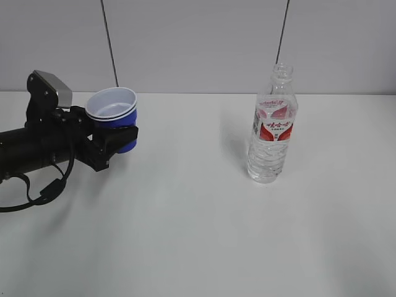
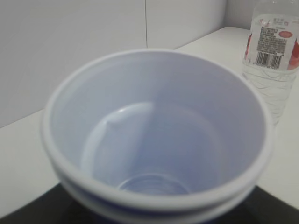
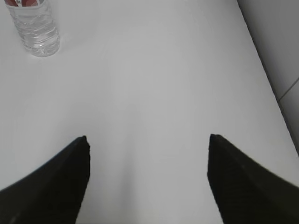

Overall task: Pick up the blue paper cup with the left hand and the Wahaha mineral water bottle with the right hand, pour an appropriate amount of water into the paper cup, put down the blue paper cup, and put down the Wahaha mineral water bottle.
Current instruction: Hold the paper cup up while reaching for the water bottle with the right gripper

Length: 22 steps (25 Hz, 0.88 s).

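Wahaha mineral water bottle (image 1: 272, 127) stands on the tabletop (image 1: 198, 235), far ahead-left of our wide-open right gripper (image 3: 147, 140); left gripper (image 1: 114, 145) clamps the blue paper cup (image 1: 112, 111); a careless approach could topple it

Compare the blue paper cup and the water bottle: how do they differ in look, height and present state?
The blue paper cup is short, opaque blue; the water bottle is tall, clear, with a red-and-white label. The cup sits in the left tool; the bottle stands free on the table. Both are upright and open-topped.
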Each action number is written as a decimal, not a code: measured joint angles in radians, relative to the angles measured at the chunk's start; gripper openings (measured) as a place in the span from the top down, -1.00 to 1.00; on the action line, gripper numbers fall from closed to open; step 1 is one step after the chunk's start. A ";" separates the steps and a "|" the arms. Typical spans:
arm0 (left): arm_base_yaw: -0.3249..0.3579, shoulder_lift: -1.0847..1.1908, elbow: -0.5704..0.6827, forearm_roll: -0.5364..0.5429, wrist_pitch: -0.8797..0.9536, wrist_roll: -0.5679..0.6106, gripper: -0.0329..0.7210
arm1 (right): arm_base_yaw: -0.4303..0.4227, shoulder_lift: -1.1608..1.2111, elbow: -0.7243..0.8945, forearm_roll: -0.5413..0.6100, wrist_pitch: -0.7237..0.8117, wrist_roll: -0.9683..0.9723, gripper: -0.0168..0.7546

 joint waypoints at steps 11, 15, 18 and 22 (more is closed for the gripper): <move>0.000 -0.002 0.000 -0.006 -0.001 -0.022 -0.26 | 0.000 0.000 0.000 0.002 0.000 0.000 -0.57; 0.000 -0.002 0.000 -0.007 -0.001 -0.024 -0.26 | 0.000 0.000 0.000 0.002 0.000 0.000 -0.60; 0.000 -0.002 0.000 -0.011 -0.001 -0.024 -0.26 | 0.000 0.000 -0.009 0.028 -0.018 0.000 -0.64; 0.000 -0.002 0.000 -0.015 -0.001 -0.037 -0.26 | 0.000 0.000 -0.018 0.114 -0.192 0.000 -0.65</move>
